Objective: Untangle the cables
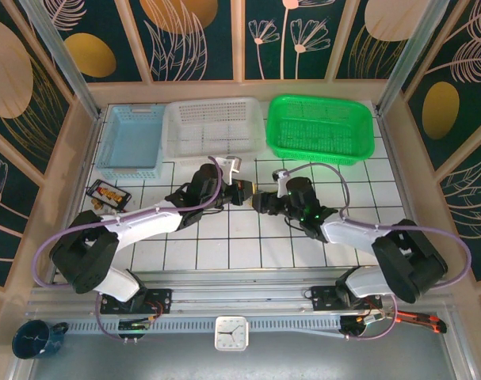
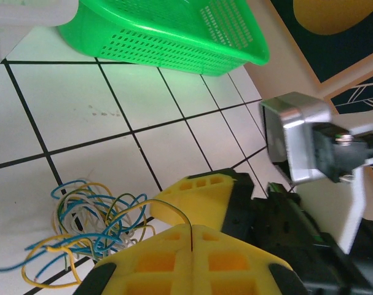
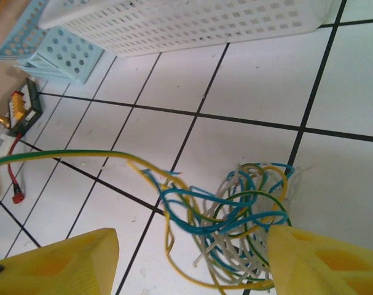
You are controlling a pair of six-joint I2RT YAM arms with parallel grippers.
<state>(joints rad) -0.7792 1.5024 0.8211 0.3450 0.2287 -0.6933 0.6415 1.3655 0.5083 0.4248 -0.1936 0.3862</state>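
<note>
Straddling the cables (image 3: 235, 209) on open tiles (image 3: 254, 74), right hand (image 3: 192, 261) gapes; left hand (image 2: 191, 232) pinches one.

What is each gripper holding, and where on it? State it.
Left gripper pinches one yellow-green strand drawn out of the cables, away from the tangle. Right gripper is open, holding nothing.

We see the cables (image 3: 235, 209) as thin wires in smooth plastic sheathing on a table (image 1: 224, 245) of glossy white tiles. The right gripper (image 3: 189, 252) has matt yellow plastic fingers (image 3: 57, 264). The green basket (image 1: 319, 127) is shiny perforated plastic, the white basket (image 1: 212, 127) milky and half-clear, the pale blue basket (image 1: 133, 138) the same perforated plastic. A dull silvery metal rail (image 1: 248, 285) lines the table's near edge.
</note>
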